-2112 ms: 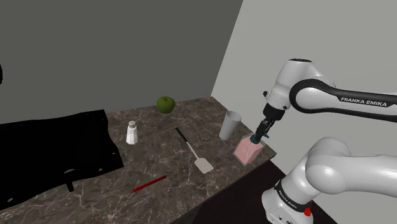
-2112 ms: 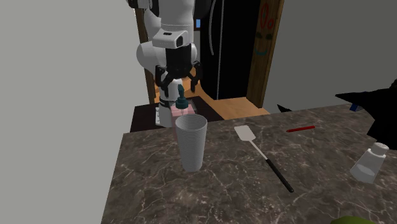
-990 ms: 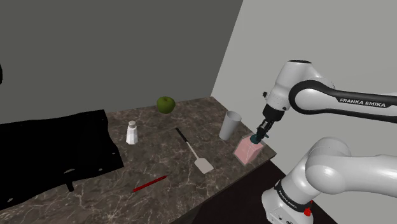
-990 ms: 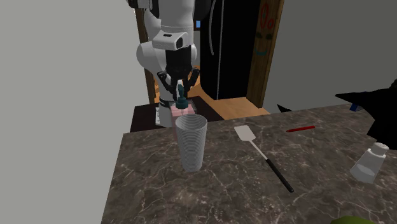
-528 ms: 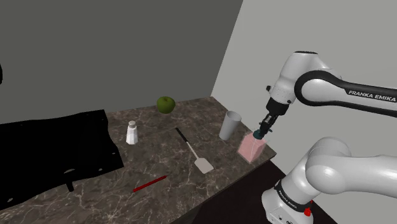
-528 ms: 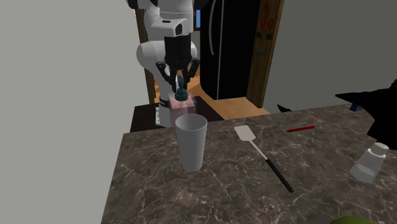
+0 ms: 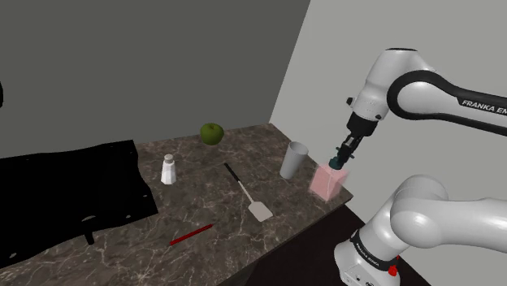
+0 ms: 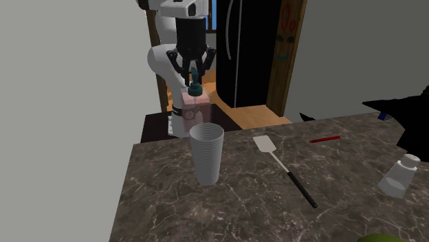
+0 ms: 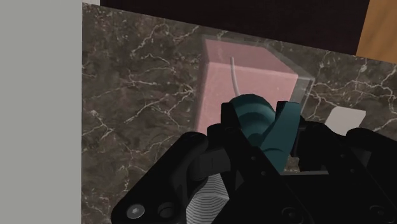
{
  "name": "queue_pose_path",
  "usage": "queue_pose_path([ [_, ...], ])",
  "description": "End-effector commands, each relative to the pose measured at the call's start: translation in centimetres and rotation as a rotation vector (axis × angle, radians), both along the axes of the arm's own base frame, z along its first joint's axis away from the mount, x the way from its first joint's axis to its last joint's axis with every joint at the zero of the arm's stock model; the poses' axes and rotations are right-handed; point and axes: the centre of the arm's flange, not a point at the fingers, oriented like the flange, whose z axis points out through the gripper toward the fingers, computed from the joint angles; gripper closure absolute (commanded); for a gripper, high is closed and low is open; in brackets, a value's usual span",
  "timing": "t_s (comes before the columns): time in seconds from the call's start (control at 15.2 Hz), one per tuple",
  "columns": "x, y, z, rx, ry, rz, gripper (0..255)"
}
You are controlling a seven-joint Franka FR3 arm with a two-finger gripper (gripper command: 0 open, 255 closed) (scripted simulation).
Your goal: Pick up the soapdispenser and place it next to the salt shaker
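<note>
1. Found the pincer [image 7: 340,159] pinching the teal pump head of the soap dispenser [image 7: 326,181] from both sides. Confirmed in the wrist view, with black fingers [image 9: 229,124] clasping the pump above the pink body.
2. Located the soap dispenser at the counter [image 7: 195,195] corner nearest the stand, hanging upright under the pincer, long axis vertical, near the ribbed cup [image 7: 294,159].
3. Judged the base lifted clear of the counter, though hard to confirm from these angles.
4. Located the salt shaker [image 7: 168,170] well apart from the pincer, toward the shoulder view's left, across the counter.
5. Noted the cup and the spatula [image 7: 244,191] lying between soap dispenser and salt shaker along that line.
6. Judged the coming move to be a carry toward the shoulder view's left, high enough to pass over the cup, keeping the long axis vertical.
7. Flagged the narrow hold on the pump as a likely cause of swinging or tilting under way.
</note>
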Motion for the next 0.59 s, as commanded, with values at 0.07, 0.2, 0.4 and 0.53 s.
queue_pose_path([
  [0.07,0.0,0.0,1.7,0.000,0.000,0.000,255],
  [0.2,0.0,0.0,2.8,0.000,0.000,0.000,255],
  [0.4,0.0,0.0,4.4,0.000,0.000,0.000,255],
  [0.53,0.0,0.0,5.4,0.000,0.000,0.000,255],
])
